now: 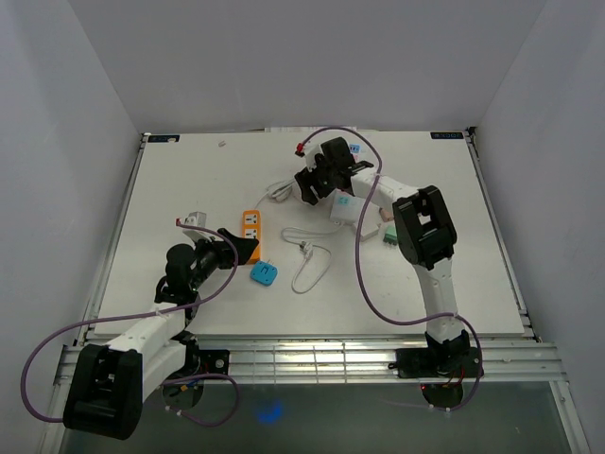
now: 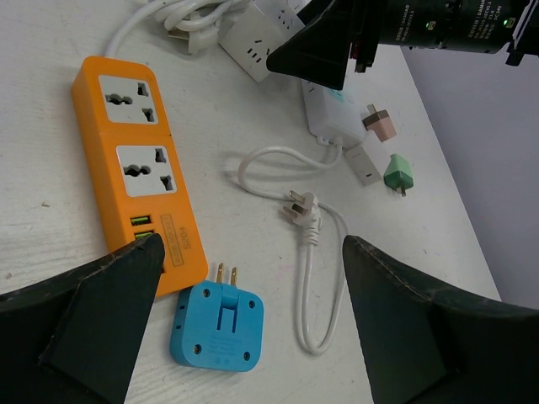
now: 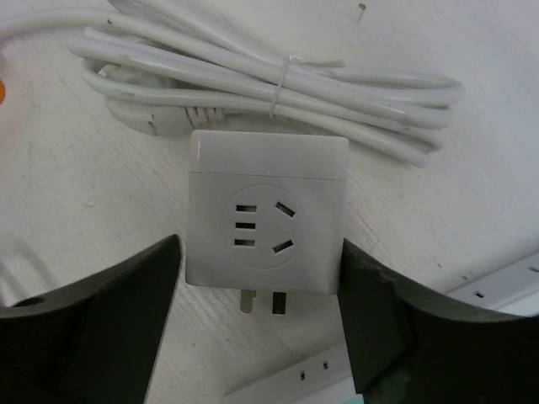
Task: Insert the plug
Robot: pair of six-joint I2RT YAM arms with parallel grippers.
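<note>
Our right claw (image 3: 259, 244) released, straddling white adapter (image 3: 267, 223) | left claw (image 2: 253, 244) released | risk: we close off-centre, adapter twists free.

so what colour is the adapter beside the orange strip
The adapter is blue; best in left wrist view.

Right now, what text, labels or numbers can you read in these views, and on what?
Nothing reads cleanly.
Small print by the USB ports of the orange strip: too blurred.
White print on the right arm: too blurred.
Dark labels at the far edge of the table: too small.
</note>
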